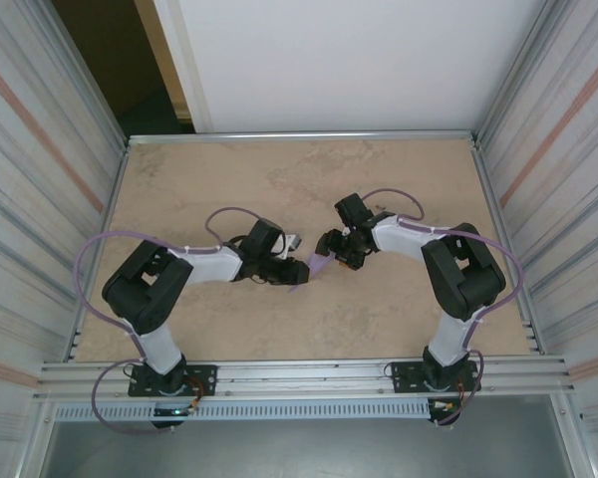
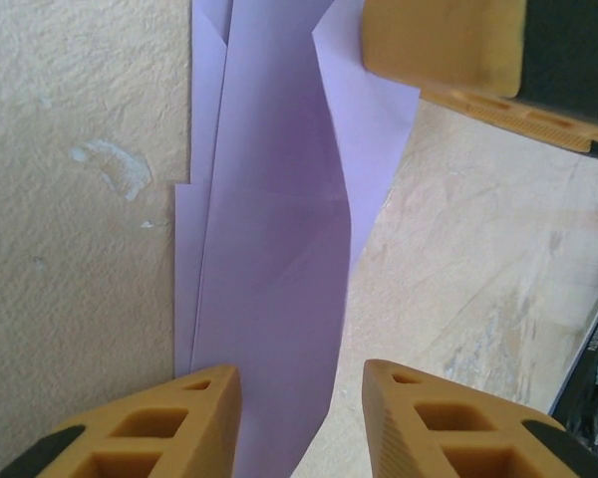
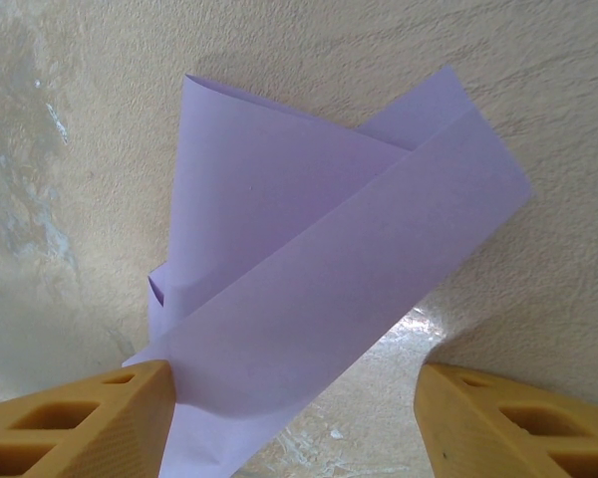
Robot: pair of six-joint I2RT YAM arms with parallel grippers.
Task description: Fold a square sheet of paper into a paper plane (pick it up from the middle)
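Straddling the folded paper plane point(image 2: 269, 299), both pincers gape apart.

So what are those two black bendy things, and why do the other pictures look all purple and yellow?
Those are two robot arms bolted to the near edge of a table. The picture from above comes from a camera fixed over and behind them. Each arm ends in a claw with two yellowish fingers, and a small camera sits on each wrist, looking past those fingers.

The purple thing is a partly folded sheet of paper, meant to become a paper plane. The left claw has the paper running between its fingers, with a gap on the right side, so it looks open rather than pinching. The right claw is spread wide; the paper touches one finger, but I can't tell if it is really held. The left wrist picture also shows the other arm's finger.
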